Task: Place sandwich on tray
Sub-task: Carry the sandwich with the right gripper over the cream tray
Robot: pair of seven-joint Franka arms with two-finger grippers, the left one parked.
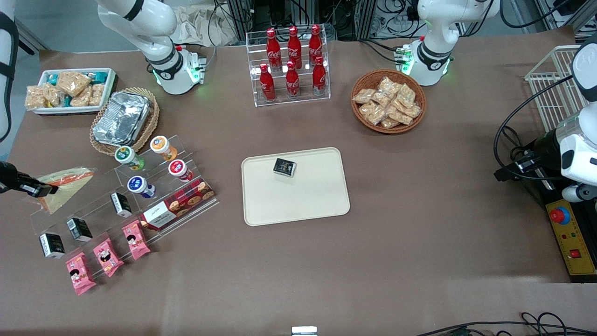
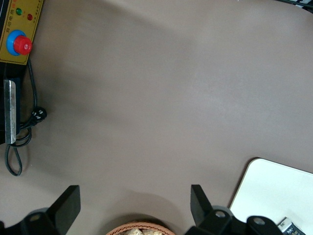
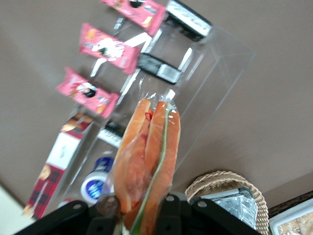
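Observation:
The sandwich (image 1: 65, 183), a clear-wrapped wedge with orange and green filling, hangs in the air at the working arm's end of the table, above the clear acrylic stand (image 1: 116, 205). My right gripper (image 1: 44, 190) is shut on its wide end. In the right wrist view the sandwich (image 3: 149, 156) sticks out from between the two black fingers (image 3: 168, 213), which press on its wrap. The cream-beige tray (image 1: 322, 196) lies flat at the table's middle, well apart from the gripper, with a small black packet (image 1: 285, 166) on it.
The tiered acrylic stand holds small cups (image 1: 161, 145), black cartons (image 1: 79, 228), pink snack packs (image 1: 105, 256) and a red cookie box (image 1: 179, 203). A foil container (image 1: 122, 117) sits in a wicker basket. A cola bottle rack (image 1: 291, 65), snack basket (image 1: 388, 100) and white snack tray (image 1: 70, 88) stand farther from the camera.

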